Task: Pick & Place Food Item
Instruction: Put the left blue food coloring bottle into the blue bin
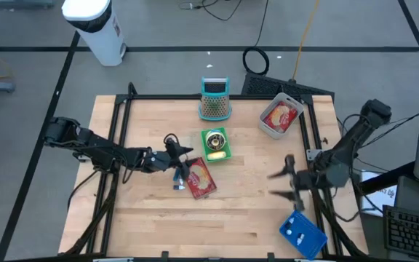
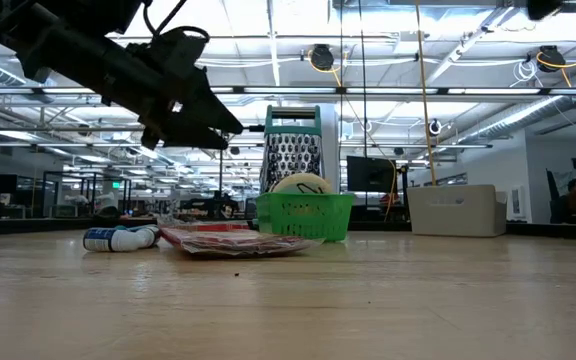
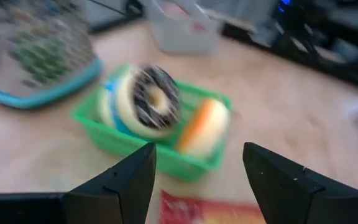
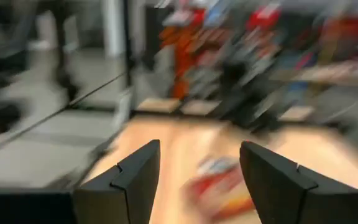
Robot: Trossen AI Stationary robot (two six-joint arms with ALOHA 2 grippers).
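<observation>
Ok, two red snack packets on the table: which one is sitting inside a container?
The red packet in the grey bin near the far right corner. The other red packet lies flat on the bare wood beside the left gripper.

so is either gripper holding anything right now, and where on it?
Nothing held. Left gripper is open and empty, above the red packet. Right gripper is open and empty too.

Left gripper [image 3: 197, 180]: fingers apart, empty.
Green basket [image 3: 104, 134]: beyond the fingers, holding a chocolate-striped donut [image 3: 151, 99] and an orange-edged item [image 3: 204, 127].
Red packet [image 3: 210, 211]: near side of basket.
Grater [image 3: 39, 62]: beside basket.
</observation>
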